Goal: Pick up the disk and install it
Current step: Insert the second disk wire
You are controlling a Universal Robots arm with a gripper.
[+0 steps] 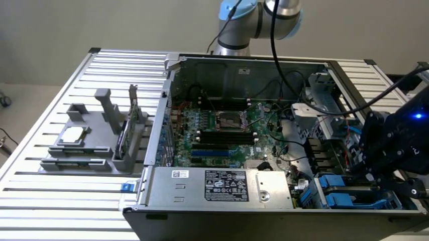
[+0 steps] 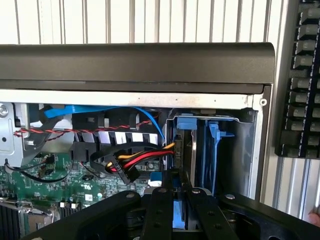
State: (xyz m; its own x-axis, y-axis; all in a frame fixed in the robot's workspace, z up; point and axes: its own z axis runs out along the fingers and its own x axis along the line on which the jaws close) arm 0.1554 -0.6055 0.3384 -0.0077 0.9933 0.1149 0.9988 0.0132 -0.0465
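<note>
Black fingers of the hand are clamped on the blue-framed disk, low in the wrist view. It is down in the drive bay at the computer case's lower-right corner; pickup looks done, seating remains.

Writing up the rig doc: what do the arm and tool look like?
Arm: silver-grey tubes, light blue joint caps, black cable running down it. Tool: matte black, boxy, with a glowing blue light; its fingers are black flat bars with small holes.
</note>
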